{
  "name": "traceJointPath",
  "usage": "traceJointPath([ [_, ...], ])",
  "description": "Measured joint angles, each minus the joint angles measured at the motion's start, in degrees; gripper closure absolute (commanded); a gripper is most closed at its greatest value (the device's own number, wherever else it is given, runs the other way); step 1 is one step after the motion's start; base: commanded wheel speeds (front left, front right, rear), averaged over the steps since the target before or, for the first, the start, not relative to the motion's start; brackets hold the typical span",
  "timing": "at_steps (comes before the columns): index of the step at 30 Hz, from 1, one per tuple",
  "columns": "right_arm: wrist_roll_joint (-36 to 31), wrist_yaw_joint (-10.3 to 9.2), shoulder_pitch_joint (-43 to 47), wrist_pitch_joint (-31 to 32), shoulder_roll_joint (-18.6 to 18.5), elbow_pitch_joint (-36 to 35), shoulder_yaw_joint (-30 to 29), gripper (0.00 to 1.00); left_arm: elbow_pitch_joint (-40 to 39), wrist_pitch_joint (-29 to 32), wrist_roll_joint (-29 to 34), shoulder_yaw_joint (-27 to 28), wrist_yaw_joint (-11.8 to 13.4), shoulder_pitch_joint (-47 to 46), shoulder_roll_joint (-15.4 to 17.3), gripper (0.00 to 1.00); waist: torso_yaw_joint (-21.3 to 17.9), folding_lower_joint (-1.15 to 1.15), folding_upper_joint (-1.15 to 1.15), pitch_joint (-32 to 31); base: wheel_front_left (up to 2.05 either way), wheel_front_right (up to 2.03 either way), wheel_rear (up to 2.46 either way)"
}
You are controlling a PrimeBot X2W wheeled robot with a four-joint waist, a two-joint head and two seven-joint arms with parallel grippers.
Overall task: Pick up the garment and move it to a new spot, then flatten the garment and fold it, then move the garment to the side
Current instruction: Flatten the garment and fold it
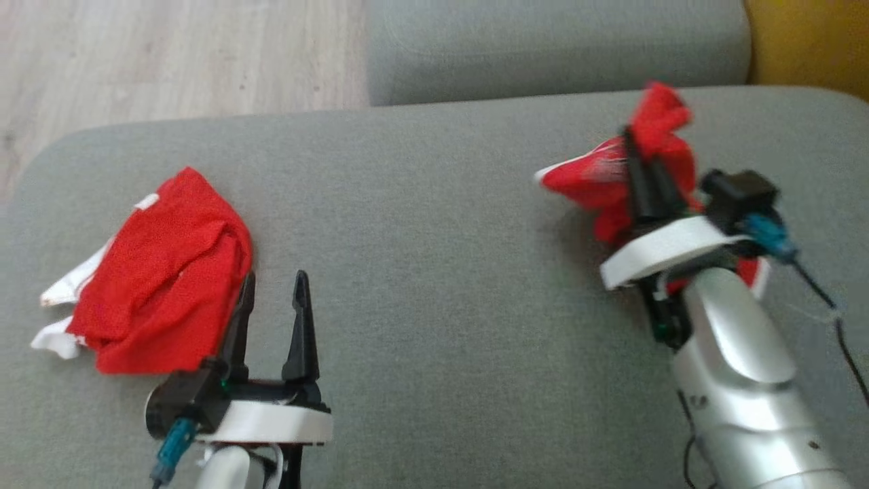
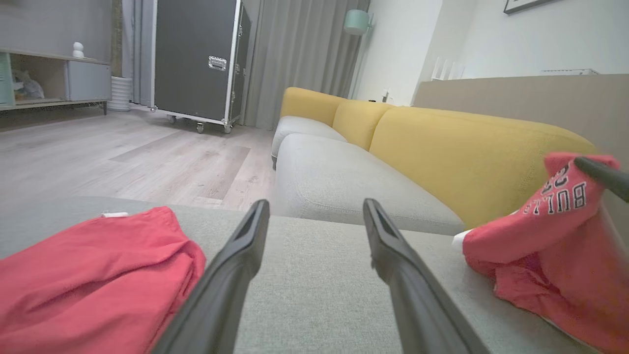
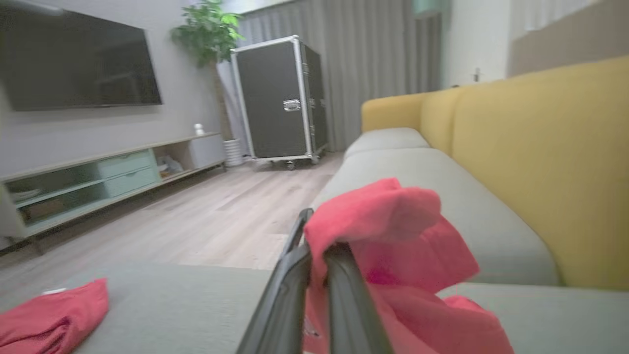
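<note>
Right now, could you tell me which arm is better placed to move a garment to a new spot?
Right: the right gripper is shut on the lettered red garment, while the left gripper stands open and empty beside the other red garment on the cushion.

red garment (image 2: 550, 241) reads "bull", possibly "bulls".

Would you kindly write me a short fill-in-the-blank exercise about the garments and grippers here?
1. The right gripper is ____ on the right-hand garment.
2. The left gripper is ____, beside the left-hand garment.
3. Both garments are ____ in colour.
4. The sofa's backrest is ____.
Missing words: shut; open; red; yellow.
</note>
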Motion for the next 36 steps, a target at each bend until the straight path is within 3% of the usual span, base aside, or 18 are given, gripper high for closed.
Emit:
traceJointPath([
  [5,1.22,0.0,-4.06,0.0,-0.13,-3.24,9.44,1.0,-0.16,0.0,-0.76,0.02,0.45,1.78,0.01,0.0,1.68,0.0,0.0,-2.2,0.0,0.0,0.0],
  [9,2.91,0.0,-10.5,0.07,-0.2,-7.47,10.51,1.0,-0.6,0.0,-0.77,0.19,0.91,2.9,0.02,0.0,3.22,0.0,0.0,-3.6,0.0,0.0,0.0],
  [16,-3.71,0.0,-9.07,4.27,-0.29,-8.38,-1.99,1.0,-1.08,0.0,-0.76,0.38,0.88,4.24,0.04,0.0,5.01,0.0,0.0,-3.92,0.0,0.0,0.0],
  [25,-23.59,0.0,-2.45,10.17,-0.16,6.8,-19.47,1.0,-1.7,0.0,-0.75,0.11,0.34,3.37,0.04,0.0,5.81,0.01,0.0,-0.37,0.0,0.0,0.0],
  [26,-27.6,0.0,-2.54,10.18,-0.22,9.77,-23.25,0.32,-1.56,0.0,-0.75,-0.21,0.33,2.46,0.04,0.0,6.07,0.01,0.0,0.24,0.0,0.0,0.0],
  [27,-29.04,0.0,-2.59,10.1,-0.22,10.82,-24.53,0.0,-1.57,0.0,-0.75,-0.36,0.33,1.95,0.04,0.0,6.2,0.01,0.0,0.49,0.0,0.0,0.0],
  [32,-33.03,0.0,-5.34,6.45,0.03,13.65,-28.95,0.0,-1.57,0.0,-0.75,-0.41,0.36,1.05,0.03,0.0,5.63,0.01,0.0,0.85,0.0,0.0,0.0],
  [36,-31.71,0.0,-7.11,2.34,0.02,15.22,-28.22,0.0,-1.59,0.0,-0.75,-0.33,0.36,1.06,0.03,0.0,4.01,0.01,0.0,0.51,0.0,0.0,0.0],
])
